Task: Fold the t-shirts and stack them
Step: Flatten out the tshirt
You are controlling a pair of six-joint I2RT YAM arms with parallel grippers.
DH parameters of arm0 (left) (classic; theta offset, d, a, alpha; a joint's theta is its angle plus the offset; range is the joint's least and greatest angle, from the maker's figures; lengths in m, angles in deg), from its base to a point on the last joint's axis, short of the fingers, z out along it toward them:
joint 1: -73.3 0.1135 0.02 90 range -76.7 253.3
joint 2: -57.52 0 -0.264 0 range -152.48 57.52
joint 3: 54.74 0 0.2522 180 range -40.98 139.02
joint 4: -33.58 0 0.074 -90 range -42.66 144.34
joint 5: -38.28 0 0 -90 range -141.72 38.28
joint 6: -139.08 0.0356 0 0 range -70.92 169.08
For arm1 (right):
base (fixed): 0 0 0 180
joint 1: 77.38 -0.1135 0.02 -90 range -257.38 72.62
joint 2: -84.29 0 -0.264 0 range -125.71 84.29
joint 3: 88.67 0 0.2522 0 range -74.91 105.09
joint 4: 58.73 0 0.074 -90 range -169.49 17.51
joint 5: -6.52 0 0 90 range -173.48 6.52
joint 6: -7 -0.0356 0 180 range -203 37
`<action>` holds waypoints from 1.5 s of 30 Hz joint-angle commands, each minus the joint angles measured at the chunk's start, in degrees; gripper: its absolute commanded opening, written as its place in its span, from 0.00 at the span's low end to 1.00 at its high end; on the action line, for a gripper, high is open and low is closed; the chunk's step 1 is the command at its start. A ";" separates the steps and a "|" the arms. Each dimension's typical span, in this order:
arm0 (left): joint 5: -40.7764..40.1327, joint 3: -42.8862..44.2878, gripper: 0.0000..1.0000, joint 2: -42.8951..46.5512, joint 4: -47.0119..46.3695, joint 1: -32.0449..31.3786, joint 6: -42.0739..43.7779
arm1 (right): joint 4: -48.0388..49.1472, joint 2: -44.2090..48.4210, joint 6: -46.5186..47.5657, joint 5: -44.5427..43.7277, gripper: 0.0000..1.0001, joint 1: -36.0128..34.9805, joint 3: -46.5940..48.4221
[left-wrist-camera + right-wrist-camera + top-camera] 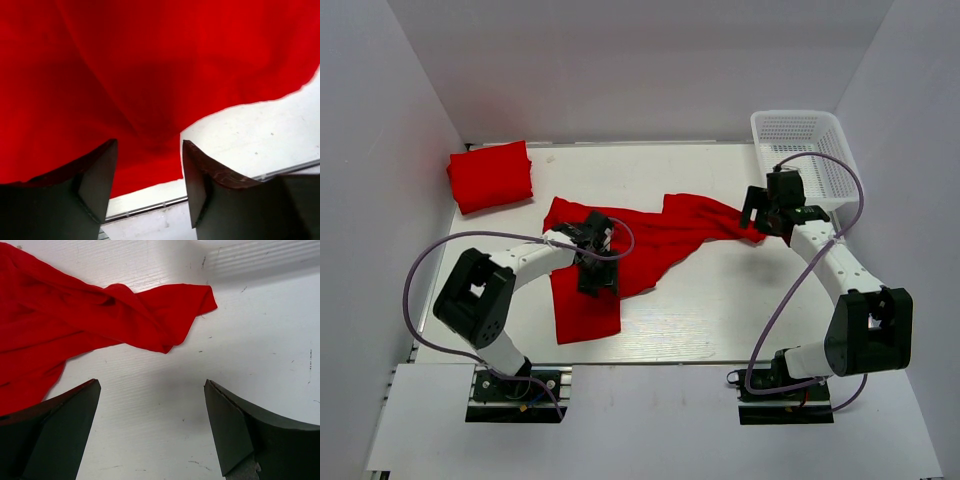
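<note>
One red t-shirt (488, 176) lies folded at the table's far left. A second red t-shirt (655, 245) sprawls crumpled across the middle. My left gripper (597, 280) is low over this shirt's left part. In the left wrist view its jaws (148, 145) stand apart, straddling the cloth's (150, 75) lower edge, with nothing pinched between them. My right gripper (760, 215) hovers at the shirt's right end. In the right wrist view it (151, 385) is wide open over bare table, just short of the shirt's tip (170, 310).
A white lattice basket (800, 115) stands at the far right corner, just behind the right arm. White walls close in the left, back and right sides. The table's near edge (150, 205) runs just below the left fingers.
</note>
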 commanded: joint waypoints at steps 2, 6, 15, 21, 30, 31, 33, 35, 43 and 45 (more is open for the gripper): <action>-1.99 1.78 0.62 -0.83 -0.34 -0.34 -0.58 | 0.17 1.57 0.08 -0.68 0.90 0.62 -0.60; -1.29 3.01 0.49 -1.36 -1.48 -0.87 -0.58 | 0.25 1.57 -0.10 -0.33 0.90 0.88 -0.86; 1.35 5.38 0.00 -1.19 -3.33 -0.87 -0.58 | -0.01 1.21 0.34 0.28 0.90 1.15 -1.56; -0.49 8.63 0.00 4.60 -1.41 -0.87 0.47 | 0.43 1.30 4.81 6.77 0.90 1.06 -2.97; -7.00 17.07 0.00 5.41 3.43 0.18 2.76 | 3.13 -1.33 12.38 3.27 0.88 0.97 -4.73; -7.78 17.77 0.00 4.80 3.96 0.18 3.29 | 4.03 -1.59 14.56 3.45 0.87 0.88 -5.17; -8.67 19.71 0.00 4.18 4.67 0.71 3.29 | 6.65 -3.25 15.72 4.94 0.87 1.15 -5.69; -10.07 20.41 0.00 4.18 4.67 0.71 3.29 | 7.90 -4.49 18.35 6.51 0.87 0.97 -5.61; -11.21 21.65 0.00 1.98 6.25 0.71 3.82 | 15.01 -13.98 21.70 8.98 0.74 0.97 -2.45; -11.82 21.65 0.00 1.98 6.25 0.71 3.82 | 15.98 -14.43 21.79 9.25 0.58 0.97 -2.36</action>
